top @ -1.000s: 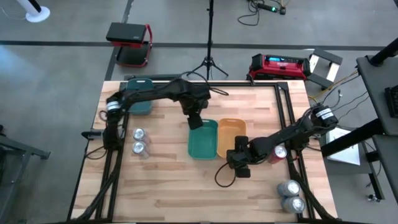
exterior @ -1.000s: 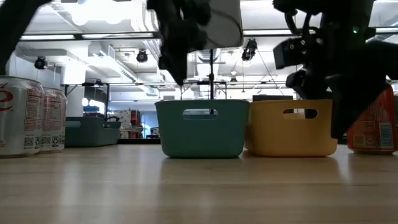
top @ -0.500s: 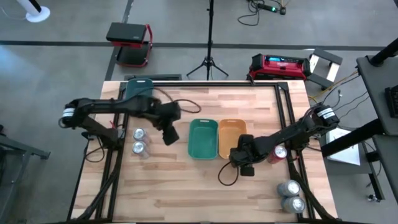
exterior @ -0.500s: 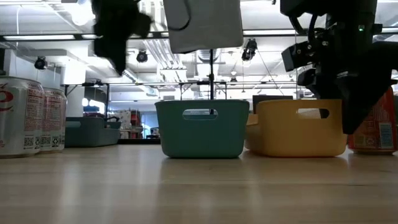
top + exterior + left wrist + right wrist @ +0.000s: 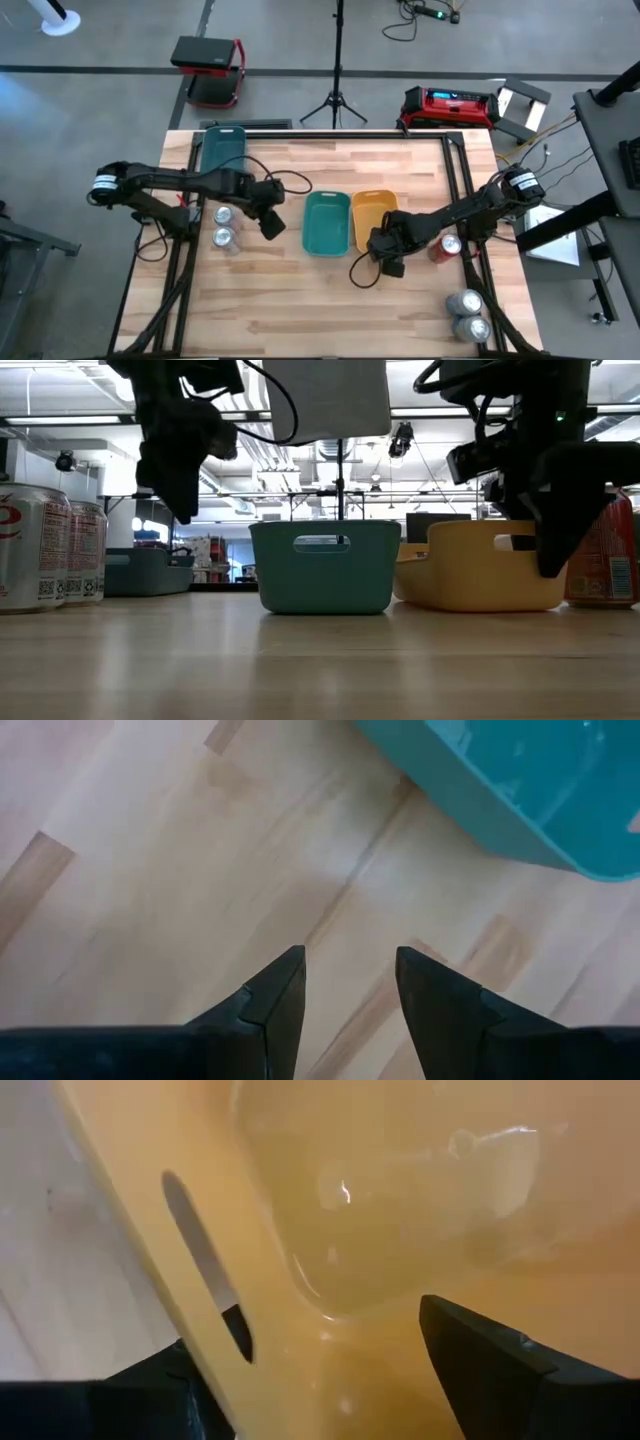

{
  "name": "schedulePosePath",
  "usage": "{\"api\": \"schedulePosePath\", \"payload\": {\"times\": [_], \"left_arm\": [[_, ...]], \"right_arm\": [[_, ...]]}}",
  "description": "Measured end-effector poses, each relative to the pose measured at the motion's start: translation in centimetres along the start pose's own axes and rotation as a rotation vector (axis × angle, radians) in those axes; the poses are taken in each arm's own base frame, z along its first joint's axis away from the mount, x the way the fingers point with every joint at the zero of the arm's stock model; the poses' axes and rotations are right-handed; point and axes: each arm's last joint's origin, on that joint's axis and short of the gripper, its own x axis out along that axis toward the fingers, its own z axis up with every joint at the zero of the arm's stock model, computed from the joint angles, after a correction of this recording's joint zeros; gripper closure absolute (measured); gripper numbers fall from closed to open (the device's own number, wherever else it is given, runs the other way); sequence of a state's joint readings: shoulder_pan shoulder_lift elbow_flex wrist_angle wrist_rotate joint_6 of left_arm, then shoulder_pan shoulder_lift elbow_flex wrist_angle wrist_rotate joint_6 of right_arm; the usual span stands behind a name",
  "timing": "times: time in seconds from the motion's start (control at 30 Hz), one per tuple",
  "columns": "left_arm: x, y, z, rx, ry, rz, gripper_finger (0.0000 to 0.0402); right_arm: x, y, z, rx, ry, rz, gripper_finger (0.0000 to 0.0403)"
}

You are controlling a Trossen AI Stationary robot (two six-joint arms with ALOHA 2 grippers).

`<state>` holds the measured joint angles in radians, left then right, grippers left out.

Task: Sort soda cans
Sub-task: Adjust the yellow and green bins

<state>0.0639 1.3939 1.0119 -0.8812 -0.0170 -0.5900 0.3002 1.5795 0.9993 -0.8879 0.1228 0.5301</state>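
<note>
Sorting looks barely begun: the right gripper (image 5: 385, 262) openly straddles the orange tray (image 5: 372, 208) wall, left gripper (image 5: 271, 226) parted, silver cans (image 5: 223, 226) unsorted.

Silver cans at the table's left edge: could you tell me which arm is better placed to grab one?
Left, probably: the left end effector hangs open beside the silver cans, while the right end effector sits open astride the orange tray's wall.

Two silver cans (image 5: 222, 226) stand upright at the counter's left, two more (image 5: 467, 313) front-right, one red can (image 5: 444, 246) right.
</note>
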Motion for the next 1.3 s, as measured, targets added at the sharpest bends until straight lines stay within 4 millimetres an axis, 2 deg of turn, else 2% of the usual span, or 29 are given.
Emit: {"api": "schedulePosePath", "payload": {"times": [0.2,0.53,0.93,1.13,1.3], "left_arm": [[0.9,-0.1,0.1,0.004,0.025,0.018,0.026],[2.8,-0.2,0.2,-0.001,0.082,0.058,0.026],[3.3,-0.4,0.6,0.003,0.046,0.067,0.026],[3.3,-0.6,0.8,0.005,0.014,0.054,0.026],[3.4,-0.7,1.0,0.005,-0.008,0.039,0.026]], "right_arm": [[0.0,0.0,-0.1,0.047,0.005,0.002,0.016],[0.0,0.0,-0.1,0.046,0.013,0.017,0.0262],[0.0,0.2,-0.1,0.113,0.029,0.055,0.036],[0.0,0.7,-0.3,0.091,0.035,0.074,0.0388],[-0.2,1.5,-0.9,0.045,0.048,0.097,0.0387]]}}
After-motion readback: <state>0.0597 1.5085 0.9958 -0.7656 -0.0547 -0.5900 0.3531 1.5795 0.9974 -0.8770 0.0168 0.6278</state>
